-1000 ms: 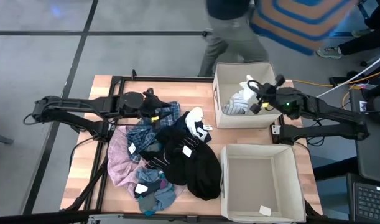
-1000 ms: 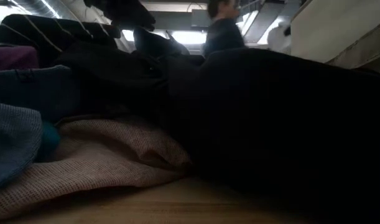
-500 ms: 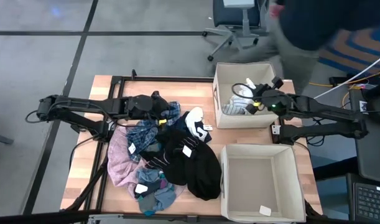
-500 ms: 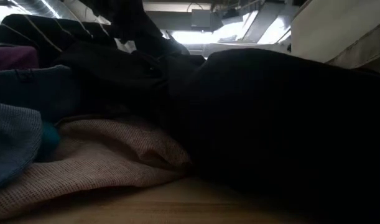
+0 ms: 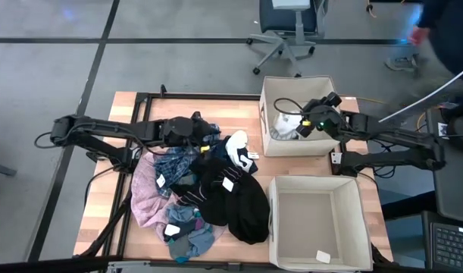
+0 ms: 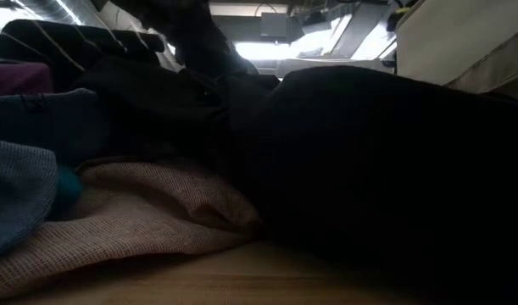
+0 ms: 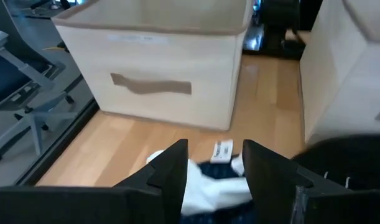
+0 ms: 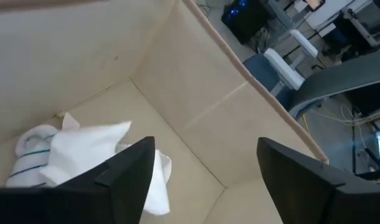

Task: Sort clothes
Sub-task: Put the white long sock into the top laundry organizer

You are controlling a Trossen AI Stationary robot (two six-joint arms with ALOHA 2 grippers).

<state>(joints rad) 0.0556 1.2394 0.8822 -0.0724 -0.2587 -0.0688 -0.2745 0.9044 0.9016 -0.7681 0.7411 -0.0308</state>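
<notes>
The clothes point(image 5: 208, 189) lie heaped on the table's left half: black point(image 6: 369, 169), pink knit point(image 6: 140, 212), blue plaid and striped pieces. My left gripper point(image 5: 208, 127) hovers open over the heap's far edge. A white and navy piece with a tag point(image 7: 208, 177) shows below its fingers point(image 7: 171, 168). My right gripper point(image 5: 302, 126) hangs open over the far beige bin point(image 5: 263, 114). A white garment point(image 8: 84, 155) lies on that bin's floor, below the fingers and clear of them.
The near beige bin point(image 5: 270, 220) stands at the table's right front with a small white tag point(image 5: 322, 256) on its floor. Bare wood shows between the two bins and the heap point(image 7: 134, 137). An office chair point(image 5: 288, 30) and a passing person point(image 5: 443, 23) are beyond the far edge.
My right gripper has sunk toward the far bin, tipped its fingers downward and let go of the white garment, which has dropped into the bin. My left gripper has moved toward the table's right and down, over the heap's far edge. A person has walked past behind the table.
</notes>
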